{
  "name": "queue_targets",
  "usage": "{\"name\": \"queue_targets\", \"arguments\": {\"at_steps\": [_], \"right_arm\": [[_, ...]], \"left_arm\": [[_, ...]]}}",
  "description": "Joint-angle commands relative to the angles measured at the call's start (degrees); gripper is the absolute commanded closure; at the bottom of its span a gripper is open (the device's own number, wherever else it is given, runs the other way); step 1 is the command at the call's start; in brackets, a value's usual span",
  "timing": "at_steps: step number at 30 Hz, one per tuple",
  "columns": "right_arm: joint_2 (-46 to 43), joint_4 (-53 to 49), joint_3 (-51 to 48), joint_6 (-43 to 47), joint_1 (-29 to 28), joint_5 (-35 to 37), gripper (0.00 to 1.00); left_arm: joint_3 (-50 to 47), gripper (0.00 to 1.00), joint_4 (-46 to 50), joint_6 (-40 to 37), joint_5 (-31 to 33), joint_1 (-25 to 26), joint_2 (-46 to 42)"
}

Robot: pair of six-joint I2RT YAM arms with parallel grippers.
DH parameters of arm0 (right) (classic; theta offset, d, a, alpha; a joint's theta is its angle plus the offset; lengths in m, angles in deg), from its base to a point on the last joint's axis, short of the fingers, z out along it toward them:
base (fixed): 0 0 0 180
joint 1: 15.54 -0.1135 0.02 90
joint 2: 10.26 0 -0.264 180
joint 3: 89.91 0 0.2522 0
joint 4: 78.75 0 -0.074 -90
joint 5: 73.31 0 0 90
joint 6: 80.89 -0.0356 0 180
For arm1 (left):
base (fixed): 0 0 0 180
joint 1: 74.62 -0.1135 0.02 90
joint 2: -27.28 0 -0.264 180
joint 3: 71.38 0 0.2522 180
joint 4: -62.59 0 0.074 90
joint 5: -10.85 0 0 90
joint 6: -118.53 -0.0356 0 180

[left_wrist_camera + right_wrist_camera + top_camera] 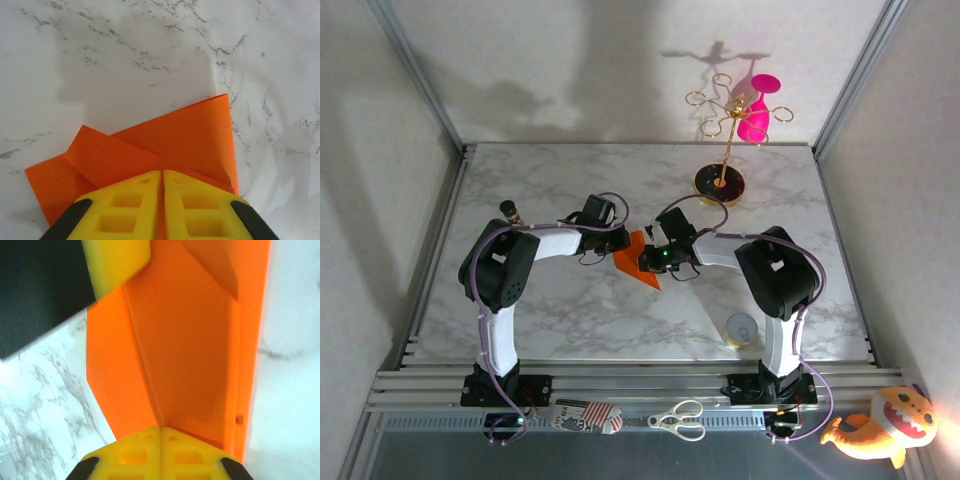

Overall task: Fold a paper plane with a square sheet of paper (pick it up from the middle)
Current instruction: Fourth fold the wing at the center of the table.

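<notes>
Yellow fingers (130,205) of the left gripper (162,175) are pressed together on the paper (190,135). It is part-folded with overlapping flaps and sits at centre frame in the top view, over the marble table (570,310). The right gripper (160,432) pinches it too, jaws tight at a crease. A stand (728,150) and pink glass (756,115) sit upper right, well apart. Scissors (678,420) and a plush (885,425) lie along the bottom. Both arms bend at the elbow and reach inward, wrists facing across the paper.
</notes>
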Motion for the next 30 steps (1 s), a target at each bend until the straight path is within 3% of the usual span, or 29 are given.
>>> {"name": "queue_targets", "arguments": {"at_steps": [1,17,23,26,30], "right_arm": [[-3.07,-6.40,-3.99,1.47,-0.38,-0.86,0.99],[-11.58,-7.11,-16.21,-0.52,0.41,0.82,0.99],[-16.02,-1.04,-15.29,-2.01,0.48,0.79,0.98],[-18.60,5.09,-13.58,-4.06,0.38,1.29,0.92],[-20.25,10.71,-13.12,-7.44,0.46,6.26,0.74]], "left_arm": [[-0.81,0.89,6.33,0.18,6.59,-0.58,3.52],[-0.31,0.88,5.85,0.01,4.48,-0.58,3.29],[1.47,0.82,3.75,1.59,-0.66,-0.58,2.02],[3.25,0.76,1.87,3.92,-3.86,-0.58,-1.38],[2.84,0.63,-0.50,7.68,-3.07,-1.07,-7.85]]}}
